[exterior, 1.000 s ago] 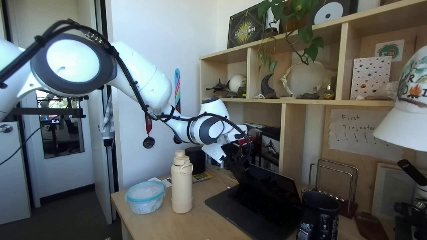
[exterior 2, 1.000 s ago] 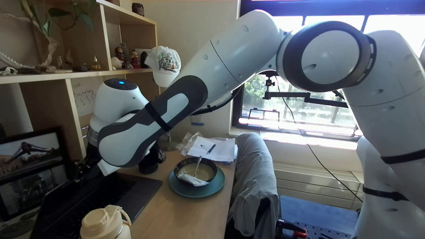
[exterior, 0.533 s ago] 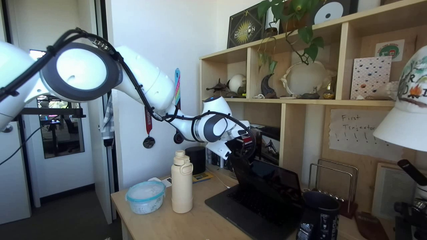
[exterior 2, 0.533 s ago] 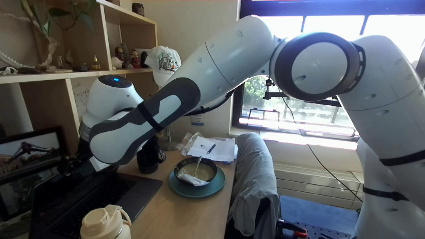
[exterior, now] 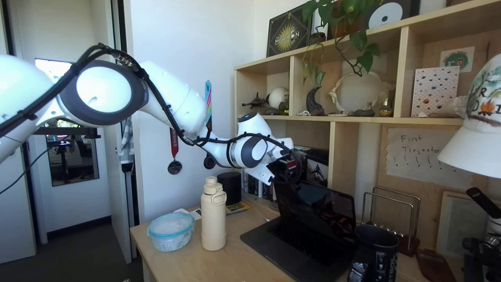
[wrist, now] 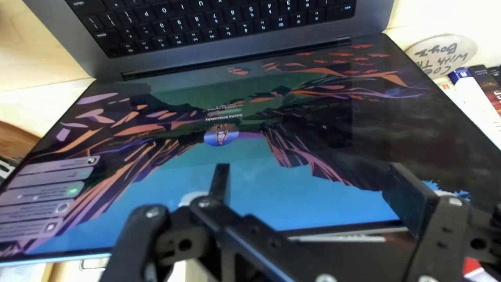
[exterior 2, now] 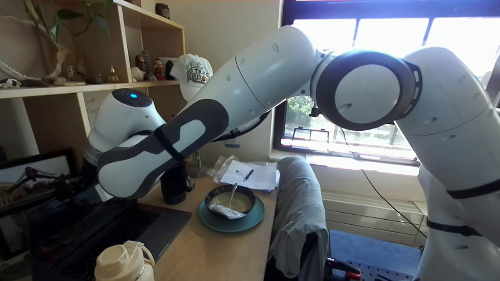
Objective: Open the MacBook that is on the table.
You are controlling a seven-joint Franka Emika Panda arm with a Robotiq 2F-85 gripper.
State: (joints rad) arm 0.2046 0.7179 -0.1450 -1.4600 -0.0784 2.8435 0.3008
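Observation:
The MacBook stands open on the light wooden table, its base flat and its lid raised and leaning back. In an exterior view its base also shows, with the lid dark at the left edge. In the wrist view the MacBook appears upside down, with keyboard at the top and a lit lock screen. My gripper is open, with fingers apart in front of the screen near the lid's top edge and nothing between them. I cannot tell whether it touches the lid. In an exterior view the gripper is dark and partly hidden by cables.
A cream bottle and a lidded tub stand beside the MacBook. A black mug is close to its other side. A bowl sits on a teal plate. A wooden shelf unit rises behind the lid.
The lid has swung farther open, leaning back toward the shelf. My gripper has moved with it toward the shelf and slightly up. The arm's elbow has come lower.

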